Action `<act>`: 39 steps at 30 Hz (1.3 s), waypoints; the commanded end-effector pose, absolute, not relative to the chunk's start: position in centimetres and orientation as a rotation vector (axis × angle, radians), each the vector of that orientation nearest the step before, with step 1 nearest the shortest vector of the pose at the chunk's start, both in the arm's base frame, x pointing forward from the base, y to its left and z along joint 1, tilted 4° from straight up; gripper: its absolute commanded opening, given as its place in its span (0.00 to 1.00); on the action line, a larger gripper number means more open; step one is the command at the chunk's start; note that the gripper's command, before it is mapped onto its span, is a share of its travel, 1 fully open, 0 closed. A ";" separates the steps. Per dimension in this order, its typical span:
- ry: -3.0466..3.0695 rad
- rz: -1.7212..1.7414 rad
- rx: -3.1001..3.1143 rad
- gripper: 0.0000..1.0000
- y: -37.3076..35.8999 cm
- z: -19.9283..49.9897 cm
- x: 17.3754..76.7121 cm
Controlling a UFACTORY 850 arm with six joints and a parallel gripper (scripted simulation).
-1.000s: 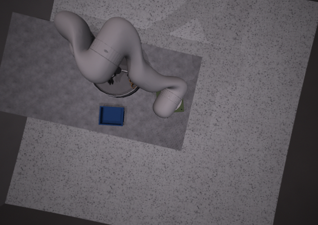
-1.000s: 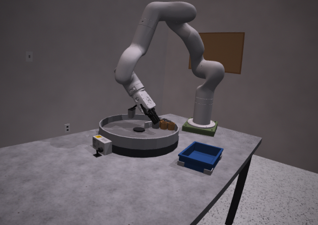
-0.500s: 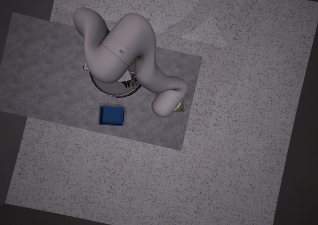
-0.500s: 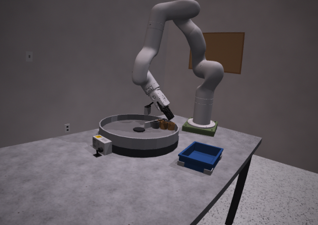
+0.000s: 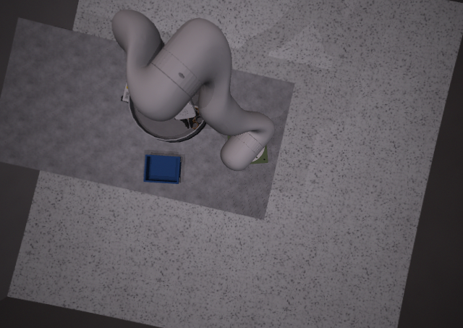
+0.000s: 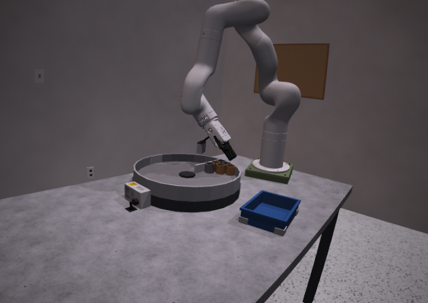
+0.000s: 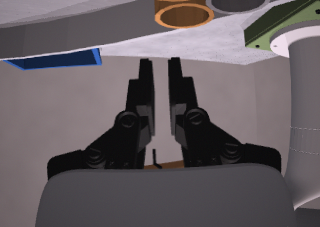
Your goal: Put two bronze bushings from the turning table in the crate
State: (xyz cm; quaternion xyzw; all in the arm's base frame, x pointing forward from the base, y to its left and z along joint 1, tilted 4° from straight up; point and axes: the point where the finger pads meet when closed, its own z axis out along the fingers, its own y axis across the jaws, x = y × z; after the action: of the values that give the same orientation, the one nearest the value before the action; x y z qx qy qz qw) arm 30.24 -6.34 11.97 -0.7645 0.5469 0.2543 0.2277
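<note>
The turning table (image 5: 149, 129) (image 6: 186, 191) (image 7: 90, 27) is a round grey tray with a raised wall. Bronze bushings (image 6: 220, 169) (image 7: 167, 6) stand upright in a cluster with dark grey bushings (image 6: 209, 168) near its wall on the robot base's side. My gripper (image 5: 189, 124) (image 6: 232, 158) (image 7: 160, 75) is shut with only a narrow gap between the fingers and nothing in it. It is tilted and hangs just above the cluster, touching no bushing that I can see. The blue crate (image 5: 145, 169) (image 6: 257, 219) (image 7: 98, 56) stands beside the turning table; its inside shows empty.
A thin pale divider (image 6: 201, 166) stands on the turning table beside the bushings, and a dark disc (image 6: 186, 174) marks its centre. A small white box (image 6: 140, 195) on a black stand is by the outer wall. The robot's green base plate (image 6: 267, 175) (image 7: 265, 29) is behind.
</note>
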 end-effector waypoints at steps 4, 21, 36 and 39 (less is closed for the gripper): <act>1.507 0.698 -2.106 0.10 -6.5 12.0 30.2; 1.508 0.697 -2.106 0.10 -6.5 11.5 30.2; 1.508 0.697 -2.106 0.10 -6.5 9.7 30.4; 1.508 0.697 -2.106 0.10 -6.5 9.7 30.4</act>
State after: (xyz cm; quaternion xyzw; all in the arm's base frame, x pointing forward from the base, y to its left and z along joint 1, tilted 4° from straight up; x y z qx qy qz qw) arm 30.33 -6.45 9.68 -0.7644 0.5474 0.2537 0.2275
